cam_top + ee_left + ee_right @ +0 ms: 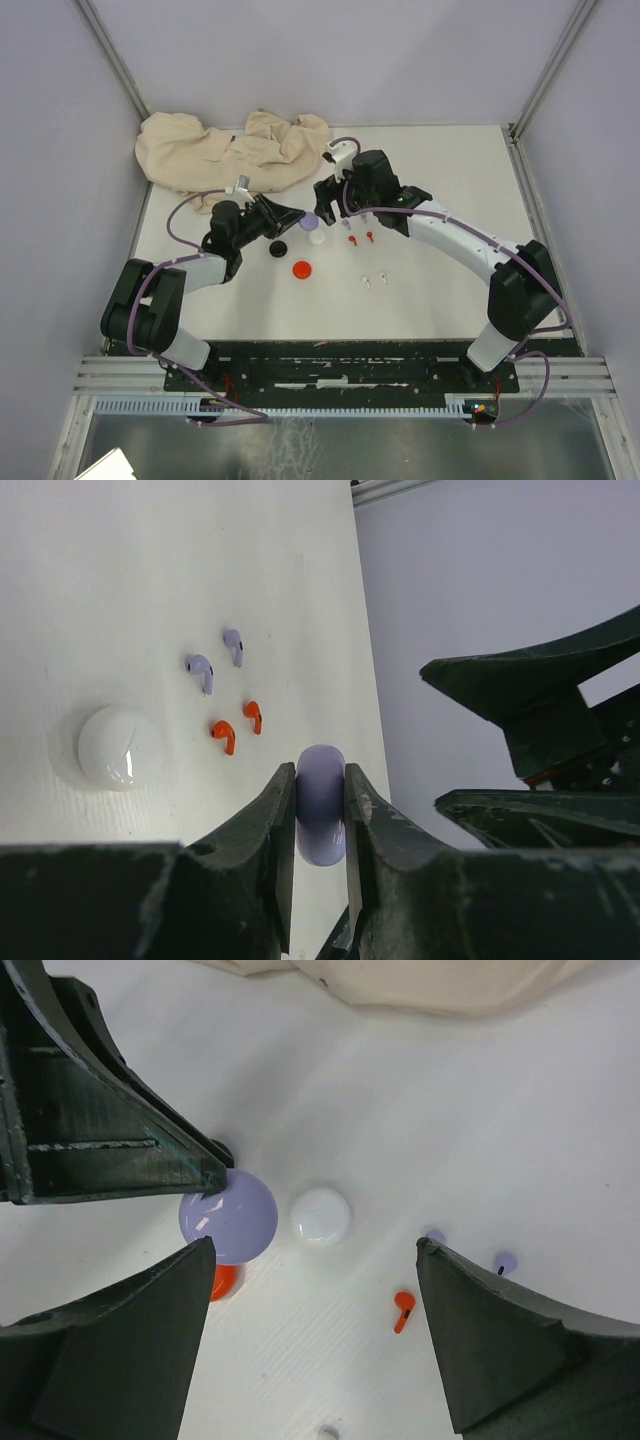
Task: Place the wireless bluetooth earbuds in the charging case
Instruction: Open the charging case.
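**Round glossy lilac case (320, 825) pinched in left claw (321, 780)**

The left claw is clamped on the lilac case, low centre of the left wrist view. Tiny purple stemmed earbuds (201, 670) and tiny red stemmed earbuds (223, 736) lie loose on the white surface (120, 560), upper left of the case. The right claw (315, 1248) stands wide apart.

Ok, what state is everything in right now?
Purple case: closed, pinched on edge.
Left gripper: shut on purple case.
Right gripper: open, empty.
White case: closed, on table.
Red case: flat on table.
Black case: flat on table.
Red earbuds: loose on table.
Purple earbuds: loose on table.
White earbuds: loose on table.
Cloth: crumpled.
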Available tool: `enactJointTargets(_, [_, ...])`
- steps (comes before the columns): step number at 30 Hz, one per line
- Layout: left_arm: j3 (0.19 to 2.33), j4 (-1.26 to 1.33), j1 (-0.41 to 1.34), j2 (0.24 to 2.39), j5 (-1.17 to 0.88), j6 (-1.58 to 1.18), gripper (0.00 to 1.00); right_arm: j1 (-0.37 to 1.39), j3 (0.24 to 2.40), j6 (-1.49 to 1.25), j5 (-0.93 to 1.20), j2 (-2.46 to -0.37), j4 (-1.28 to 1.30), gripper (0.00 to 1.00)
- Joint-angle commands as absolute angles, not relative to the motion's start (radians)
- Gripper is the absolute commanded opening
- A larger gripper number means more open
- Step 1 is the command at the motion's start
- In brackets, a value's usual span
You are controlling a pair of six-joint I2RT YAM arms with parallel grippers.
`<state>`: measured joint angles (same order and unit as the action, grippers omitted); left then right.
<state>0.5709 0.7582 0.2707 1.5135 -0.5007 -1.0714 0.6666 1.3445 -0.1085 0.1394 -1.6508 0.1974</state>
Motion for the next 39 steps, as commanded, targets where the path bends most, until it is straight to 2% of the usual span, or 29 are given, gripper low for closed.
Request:
enactJointTargets(1, [0.616,0.83,0.272,1.516,-0.515,-1.116,0.03,0.668,1.362,-0.117,0.124,-1.674,0.225,0.9])
enactJointTargets(33, [0.591,0.951,0.271,1.532,-0.527,-1.238,0.03,0.669,1.314,-0.17,0.117,-1.779,0.111,0.9])
enactJointTargets(39, [0.572,0.905,0.244,1.501,-0.455,-1.247,0.03,0.658,1.307,-0.154,-0.023,-1.732,0.213,0.89])
